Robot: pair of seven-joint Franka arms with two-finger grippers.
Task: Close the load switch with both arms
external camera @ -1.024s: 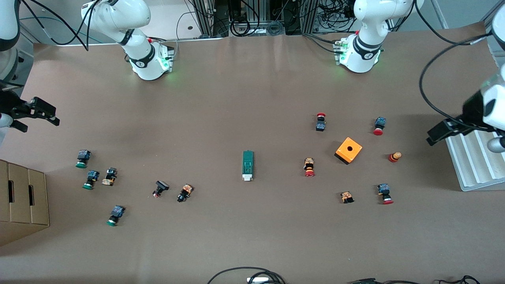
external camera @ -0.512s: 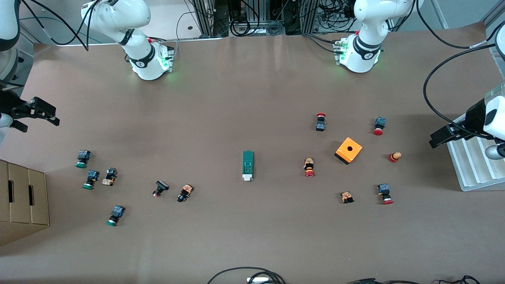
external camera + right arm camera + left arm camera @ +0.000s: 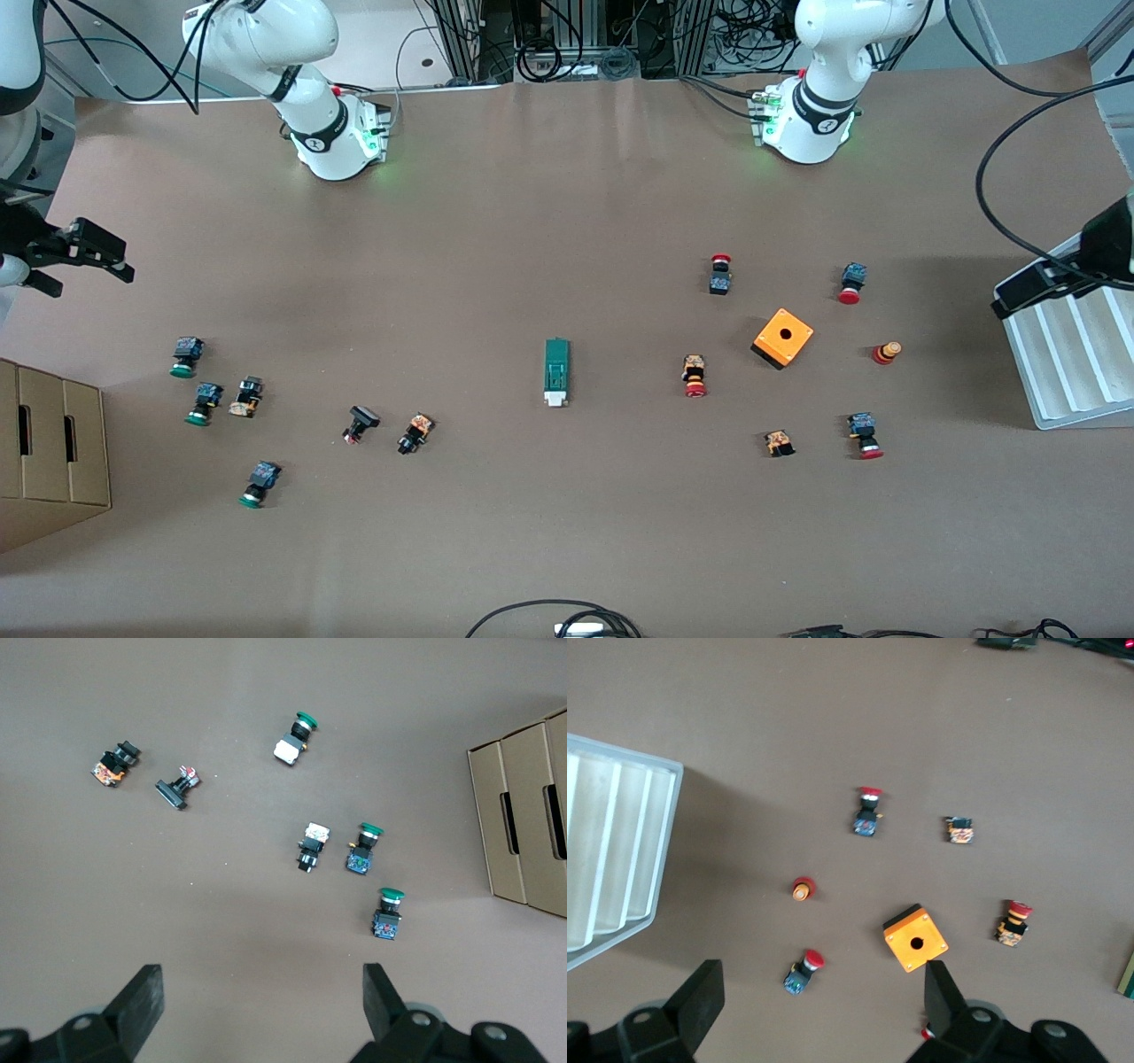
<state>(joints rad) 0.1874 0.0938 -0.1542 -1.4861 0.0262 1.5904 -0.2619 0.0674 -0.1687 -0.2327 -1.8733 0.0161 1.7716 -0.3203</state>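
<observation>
The load switch is a narrow green block with a white handle piece at the end nearer the front camera. It lies alone mid-table, and only its edge shows in the left wrist view. My left gripper is open and empty, up over the corner of the white tray at the left arm's end of the table; in its wrist view a red-capped button lies below between its fingers. My right gripper is open and empty, up over bare table at the right arm's end.
An orange box with a hole and several red-capped push buttons lie toward the left arm's end. Several green-capped buttons lie toward the right arm's end. A cardboard box and a white ribbed tray stand at the table's ends.
My left gripper has drawn back toward the left arm's end of the table, now over the white tray's corner. The right arm and the load switch have not moved.
</observation>
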